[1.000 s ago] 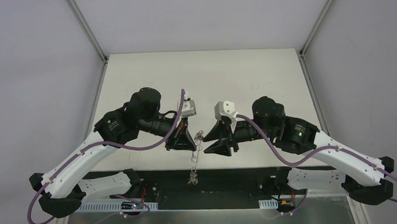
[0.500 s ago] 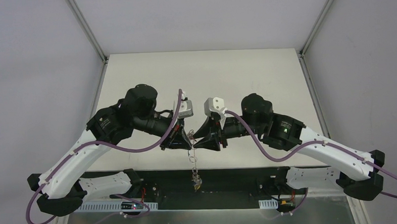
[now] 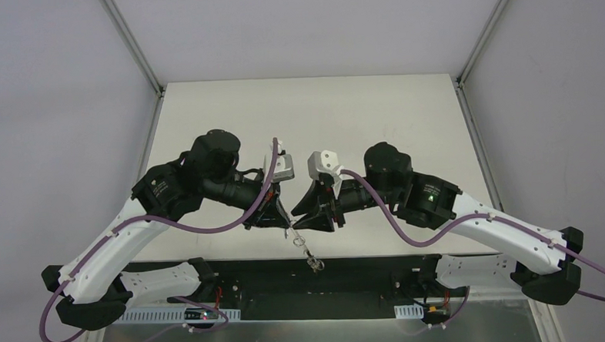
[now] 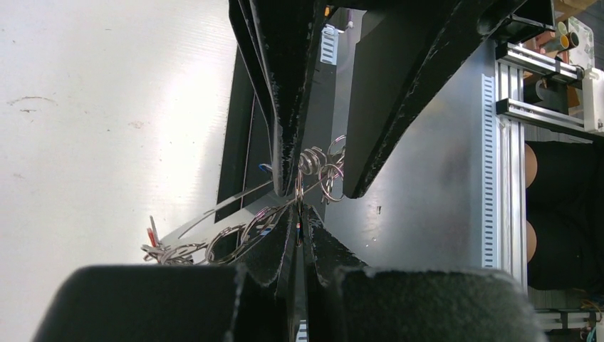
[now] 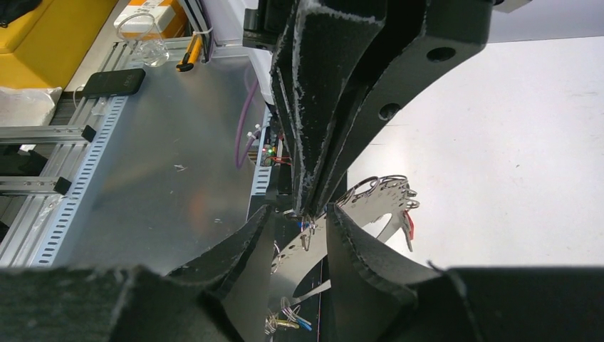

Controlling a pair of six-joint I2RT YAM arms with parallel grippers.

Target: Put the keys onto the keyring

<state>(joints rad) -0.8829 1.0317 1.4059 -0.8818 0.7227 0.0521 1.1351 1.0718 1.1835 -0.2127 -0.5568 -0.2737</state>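
My left gripper (image 3: 281,218) is shut on one ring of the keyring (image 3: 303,246), a chain of small silvery rings that slants down to the right over the table's near edge. The keys (image 3: 314,263) hang in a cluster at its lower end. In the left wrist view the jaws (image 4: 300,214) pinch the ring, with more rings (image 4: 320,167) just beyond and a red-headed key (image 4: 152,234) at the left. My right gripper (image 3: 300,220) faces the left one tip to tip. It stands open, its fingers (image 5: 356,249) straddling the held rings. Yellow and blue keys (image 5: 292,324) dangle below.
The white table (image 3: 320,124) stretches behind both arms. A black strip (image 3: 365,268) and slotted metal rails (image 3: 175,315) run along the near edge under the chain. Off the table, the right wrist view shows a phone (image 5: 114,82) and a glass beaker (image 5: 146,43).
The right arm has moved left until its fingers meet the left gripper's tip, and its jaws have narrowed. The chain, which hung straight down, now swings out to the right.
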